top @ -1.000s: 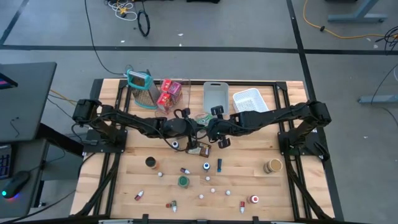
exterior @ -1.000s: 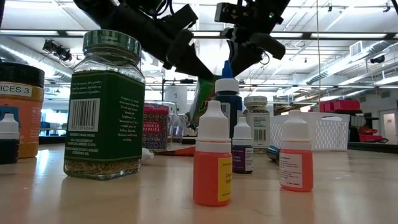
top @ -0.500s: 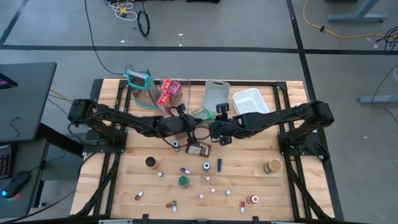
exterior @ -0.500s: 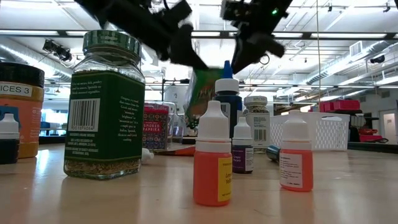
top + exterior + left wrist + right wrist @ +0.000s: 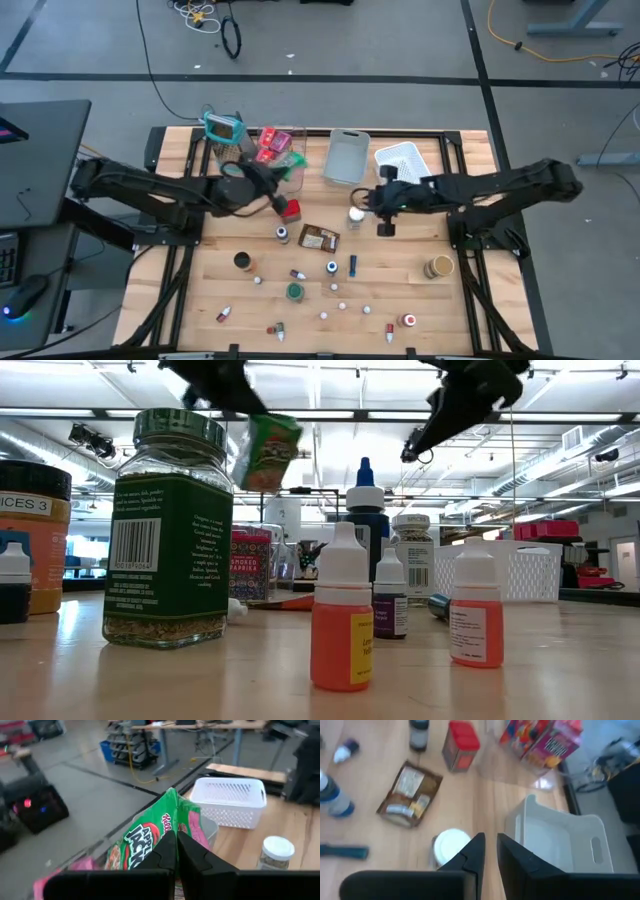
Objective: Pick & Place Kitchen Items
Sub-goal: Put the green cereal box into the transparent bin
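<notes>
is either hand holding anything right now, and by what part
The left hand is shut on a green snack packet, pinching its upper part. The right hand holds nothing.

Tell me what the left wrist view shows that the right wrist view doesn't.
Only the left wrist view: the left gripper shut on a green snack packet, held off the table, and the white basket beyond it.

Only the right wrist view: the right gripper, holding nothing and with a narrow gap between its fingers, the red box, a flat brown packet, the grey bin and the pink packets in the clear bin.

Both: the white-lidded jar on the wooden table.
</notes>
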`<state>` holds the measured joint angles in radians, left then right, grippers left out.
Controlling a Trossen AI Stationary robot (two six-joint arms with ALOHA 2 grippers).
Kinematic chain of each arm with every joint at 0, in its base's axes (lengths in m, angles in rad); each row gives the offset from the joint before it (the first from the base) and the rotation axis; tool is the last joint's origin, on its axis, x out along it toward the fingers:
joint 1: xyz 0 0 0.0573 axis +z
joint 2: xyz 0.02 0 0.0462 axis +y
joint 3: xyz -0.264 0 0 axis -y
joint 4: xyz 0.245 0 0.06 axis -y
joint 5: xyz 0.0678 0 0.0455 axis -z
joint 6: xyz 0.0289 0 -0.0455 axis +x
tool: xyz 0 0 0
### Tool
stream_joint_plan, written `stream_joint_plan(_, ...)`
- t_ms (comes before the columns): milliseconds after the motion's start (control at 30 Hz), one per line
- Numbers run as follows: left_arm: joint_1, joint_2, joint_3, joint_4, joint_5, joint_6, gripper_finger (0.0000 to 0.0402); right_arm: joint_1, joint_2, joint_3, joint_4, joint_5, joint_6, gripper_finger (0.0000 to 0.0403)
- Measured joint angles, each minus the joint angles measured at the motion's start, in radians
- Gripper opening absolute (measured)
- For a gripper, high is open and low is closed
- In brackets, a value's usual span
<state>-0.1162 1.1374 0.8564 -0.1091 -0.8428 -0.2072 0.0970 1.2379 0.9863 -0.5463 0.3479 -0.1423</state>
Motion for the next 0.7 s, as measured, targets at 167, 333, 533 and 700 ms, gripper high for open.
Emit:
stream_joint_plan(167,0.002,-0.04,-0.117,0.013,-0.06,-0.19,0.0007,-0.013,-0.11,-0.212,0.343,0.0,-0.012,0.0059)
stream_joint_plan(333,0.025,-0.025,-0.297,0.242,-0.025,-0.338,0.0006,-0.025,-0.134,-0.382,0.695,0.001,-0.102,0.0059)
stream_joint_plan(533,0.077,-0.014,-0.485,0.509,-0.002,-0.444,0.0012,-0.025,-0.129,-0.504,0.948,0.002,-0.113,0.0059)
stream_joint_plan(700,0.123,-0.006,-0.546,0.529,-0.003,-0.453,0.0009,-0.025,-0.128,-0.524,0.98,0.002,-0.113,0.0059)
